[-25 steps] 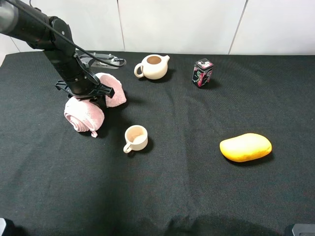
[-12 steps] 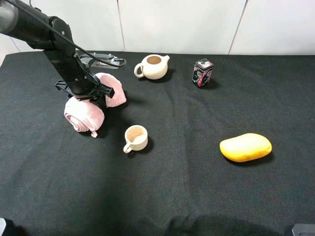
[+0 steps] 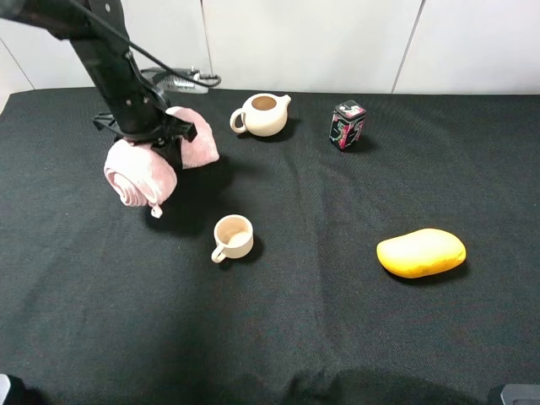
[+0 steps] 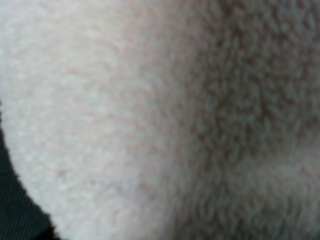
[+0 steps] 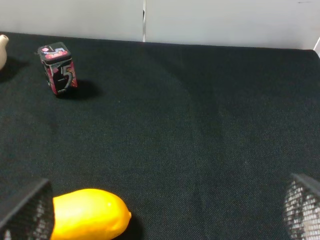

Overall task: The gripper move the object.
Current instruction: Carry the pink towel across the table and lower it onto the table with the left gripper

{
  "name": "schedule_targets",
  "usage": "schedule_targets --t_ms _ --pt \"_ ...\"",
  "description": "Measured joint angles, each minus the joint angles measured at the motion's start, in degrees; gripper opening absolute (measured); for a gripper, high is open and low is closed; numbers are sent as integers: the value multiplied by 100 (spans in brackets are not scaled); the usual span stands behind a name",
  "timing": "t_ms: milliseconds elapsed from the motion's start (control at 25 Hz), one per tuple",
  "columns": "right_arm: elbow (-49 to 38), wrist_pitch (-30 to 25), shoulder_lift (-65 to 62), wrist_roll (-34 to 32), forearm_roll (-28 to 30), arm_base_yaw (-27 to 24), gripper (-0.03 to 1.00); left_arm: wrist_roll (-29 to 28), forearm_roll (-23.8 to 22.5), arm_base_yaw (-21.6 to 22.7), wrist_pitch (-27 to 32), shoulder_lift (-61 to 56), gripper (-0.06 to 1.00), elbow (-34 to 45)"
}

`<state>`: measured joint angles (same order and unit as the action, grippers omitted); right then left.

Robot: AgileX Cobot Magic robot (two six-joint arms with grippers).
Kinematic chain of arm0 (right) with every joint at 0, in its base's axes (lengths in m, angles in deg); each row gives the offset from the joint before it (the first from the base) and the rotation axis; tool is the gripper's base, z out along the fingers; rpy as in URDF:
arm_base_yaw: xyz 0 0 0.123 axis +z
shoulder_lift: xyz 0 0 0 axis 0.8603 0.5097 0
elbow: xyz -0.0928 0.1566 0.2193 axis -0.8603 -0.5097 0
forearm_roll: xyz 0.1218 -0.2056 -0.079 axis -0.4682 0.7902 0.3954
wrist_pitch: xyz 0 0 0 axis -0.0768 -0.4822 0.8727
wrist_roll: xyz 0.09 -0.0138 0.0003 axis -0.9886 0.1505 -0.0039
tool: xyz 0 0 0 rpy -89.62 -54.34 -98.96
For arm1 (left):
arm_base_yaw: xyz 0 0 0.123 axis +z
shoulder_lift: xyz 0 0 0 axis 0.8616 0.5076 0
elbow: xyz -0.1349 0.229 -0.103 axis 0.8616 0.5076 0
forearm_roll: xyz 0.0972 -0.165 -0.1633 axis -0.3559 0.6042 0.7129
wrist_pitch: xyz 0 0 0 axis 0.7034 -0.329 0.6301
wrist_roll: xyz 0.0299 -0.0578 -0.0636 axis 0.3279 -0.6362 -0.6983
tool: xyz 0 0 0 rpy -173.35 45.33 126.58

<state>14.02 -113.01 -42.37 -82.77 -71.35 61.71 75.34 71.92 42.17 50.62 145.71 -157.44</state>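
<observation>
Black cloth [image 3: 354,337] covers the whole table under a white wall, and in the upper left of the high view the left gripper [image 3: 160,142] is pinched tight on the waist of the pink towel roll [image 3: 139,173]. The roll seems to hang just off the cloth, one lobe drooping low and the other toward the teapot [image 3: 263,114]. Terry like this looks light, soft and grippy but floppy, so the cinched middle seems the safest hold, since a lobe end would likely sag or unroll; the right gripper [image 5: 165,212] has its jaws spread wide on nothing, near the yellow mango-shaped thing [image 5: 87,215].
</observation>
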Motion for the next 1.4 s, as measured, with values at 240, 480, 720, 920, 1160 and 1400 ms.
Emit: schedule_targets --t_ms 240,480,720,920,1160,1400 --pt "0 0 0 0 0 0 69 33 0 0 558 -382 53 -519" --pt "0 0 0 0 0 0 69 -25 0 0 1152 -721 53 -841" --pt "0 0 0 0 0 0 69 -173 -12 0 1681 -912 53 -1068" --pt "0 0 0 0 0 0 69 -178 -18 0 1779 -1060 53 -1292" --pt "0 0 0 0 0 0 69 -184 -18 0 1836 -1162 53 -1620" --pt "0 0 0 0 0 0 69 -206 -116 0 1801 -1174 53 -1863"
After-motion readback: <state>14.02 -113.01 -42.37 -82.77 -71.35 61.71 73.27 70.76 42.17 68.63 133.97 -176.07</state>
